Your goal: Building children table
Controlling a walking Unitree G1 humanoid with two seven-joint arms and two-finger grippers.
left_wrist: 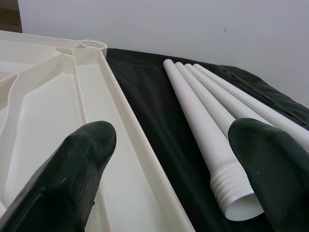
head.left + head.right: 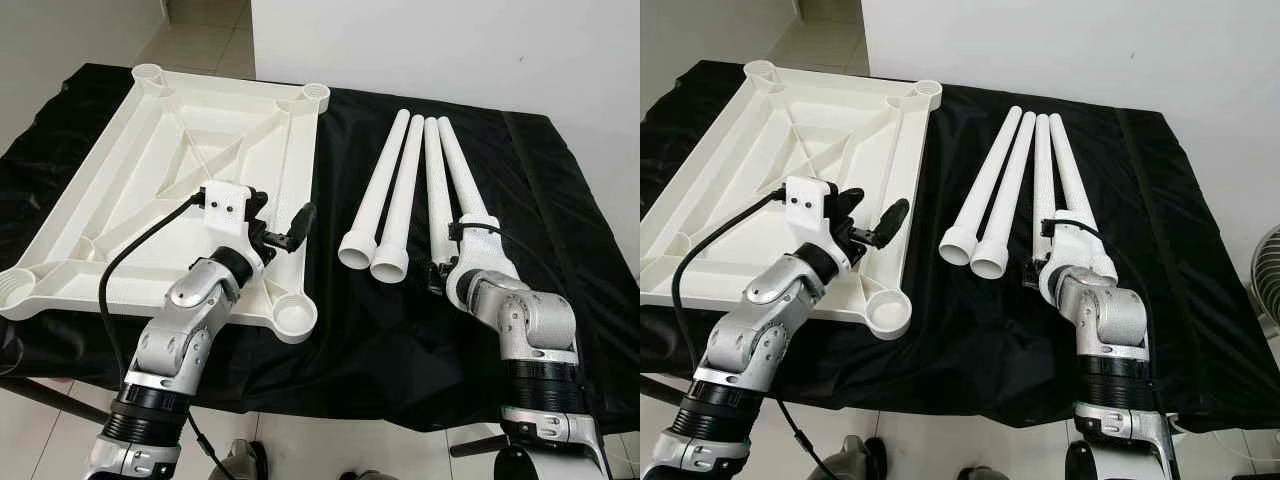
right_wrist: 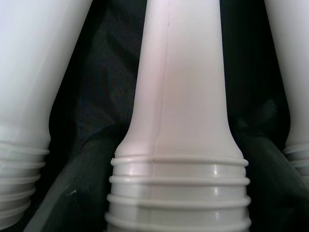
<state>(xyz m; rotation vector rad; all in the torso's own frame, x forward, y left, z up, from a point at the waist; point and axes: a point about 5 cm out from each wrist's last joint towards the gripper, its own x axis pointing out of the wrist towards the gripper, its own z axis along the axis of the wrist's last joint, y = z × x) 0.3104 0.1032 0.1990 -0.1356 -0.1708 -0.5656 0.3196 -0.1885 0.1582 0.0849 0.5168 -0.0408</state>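
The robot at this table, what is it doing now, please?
It is assembling a small table. The white tabletop lies upside down on the black cloth, and four legs lie beside it. The right gripper has its fingers on either side of one leg's threaded end. The left gripper is open above the tabletop's right edge.

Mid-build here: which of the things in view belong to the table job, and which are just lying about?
Job:
- tabletop, upside down
- four table legs
- left pincer, open over the tabletop's edge
- right pincer, around one leg's threaded end

Lying about:
- black cloth
- fan
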